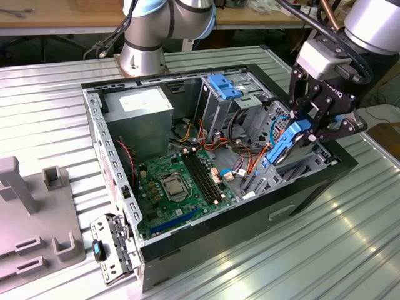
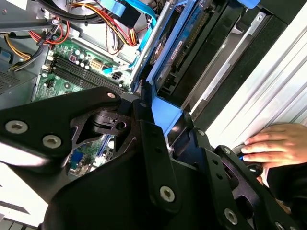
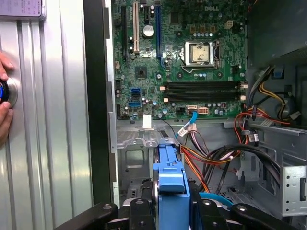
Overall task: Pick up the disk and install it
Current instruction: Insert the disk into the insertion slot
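The disk, a grey drive in a bright blue carrier, hangs tilted over the drive bay at the case's corner on the exterior view's right. My gripper is shut on it, with black fingers on both sides of the carrier. In the first wrist view the carrier's blue end stands between the fingers, above the cage's metal floor. In the second wrist view the disk stretches away from the gripper along the case's side wall.
The open computer case lies on a ribbed metal table. Inside are the motherboard, power supply, a fixed blue bracket and loose cables. A person's hand rests beside the case. A grey fixture stands at the exterior view's left.
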`<state>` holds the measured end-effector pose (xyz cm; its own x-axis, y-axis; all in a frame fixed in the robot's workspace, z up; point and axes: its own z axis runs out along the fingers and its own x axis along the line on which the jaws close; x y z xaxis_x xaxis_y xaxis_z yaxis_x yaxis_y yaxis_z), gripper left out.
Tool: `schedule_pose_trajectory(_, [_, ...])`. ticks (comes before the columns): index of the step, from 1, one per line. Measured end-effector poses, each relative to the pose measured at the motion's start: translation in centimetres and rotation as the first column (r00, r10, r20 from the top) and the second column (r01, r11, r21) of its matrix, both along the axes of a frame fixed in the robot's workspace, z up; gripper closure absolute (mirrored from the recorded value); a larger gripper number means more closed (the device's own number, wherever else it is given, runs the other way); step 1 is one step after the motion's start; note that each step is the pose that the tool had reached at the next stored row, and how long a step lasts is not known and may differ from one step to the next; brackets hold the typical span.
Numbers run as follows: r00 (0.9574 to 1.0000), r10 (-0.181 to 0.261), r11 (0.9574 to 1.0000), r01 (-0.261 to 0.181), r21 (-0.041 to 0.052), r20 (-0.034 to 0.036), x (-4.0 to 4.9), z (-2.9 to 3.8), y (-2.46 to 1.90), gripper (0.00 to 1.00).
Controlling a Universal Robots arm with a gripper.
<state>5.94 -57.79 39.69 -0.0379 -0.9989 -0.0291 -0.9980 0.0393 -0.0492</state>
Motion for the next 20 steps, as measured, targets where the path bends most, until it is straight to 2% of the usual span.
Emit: schedule_pose_trajectory(20, [1.0, 0.0, 1.0, 0.0, 0.0001, 0.0, 0.0, -1.32, -0.11, 0.63])
